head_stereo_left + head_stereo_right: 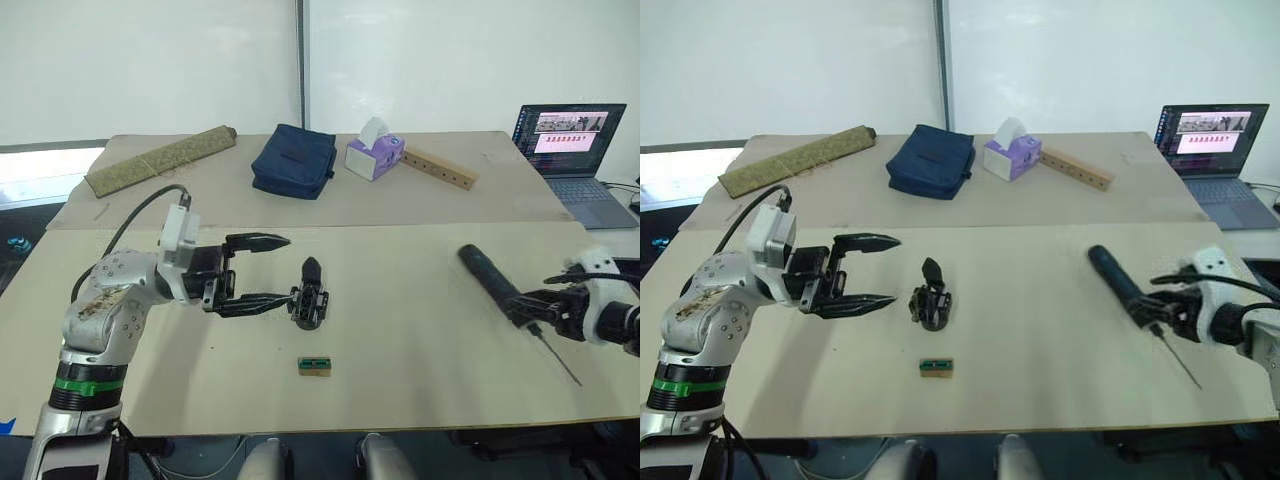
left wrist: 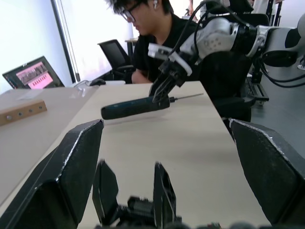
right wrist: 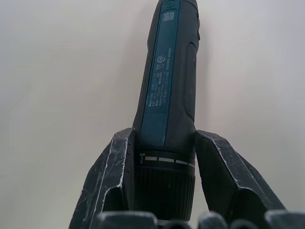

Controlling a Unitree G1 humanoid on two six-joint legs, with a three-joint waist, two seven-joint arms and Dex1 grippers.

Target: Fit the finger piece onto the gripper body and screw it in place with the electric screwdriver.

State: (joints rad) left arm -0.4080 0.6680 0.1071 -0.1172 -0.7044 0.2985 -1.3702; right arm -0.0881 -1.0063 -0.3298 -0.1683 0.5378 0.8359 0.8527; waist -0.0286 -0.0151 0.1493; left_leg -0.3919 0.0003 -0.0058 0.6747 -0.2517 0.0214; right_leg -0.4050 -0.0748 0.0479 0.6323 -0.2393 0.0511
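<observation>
Left gripper [image 1: 268, 271] wide open beside small black chunky gripper body [image 1: 309, 300], holding nothing; may knock it over. Right gripper [image 3: 159, 160] squeezes thick black electric screwdriver [image 1: 497, 281].

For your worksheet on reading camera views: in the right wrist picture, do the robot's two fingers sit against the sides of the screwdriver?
Yes. The right gripper has one finger pressed on each side of the electric screwdriver.

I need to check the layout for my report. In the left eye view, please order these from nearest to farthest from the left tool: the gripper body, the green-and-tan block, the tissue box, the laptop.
1. gripper body, right at the left tool tips.
2. green-and-tan block, on the near side of the table.
3. tissue box, far side, middle.
4. laptop, far right corner.
</observation>
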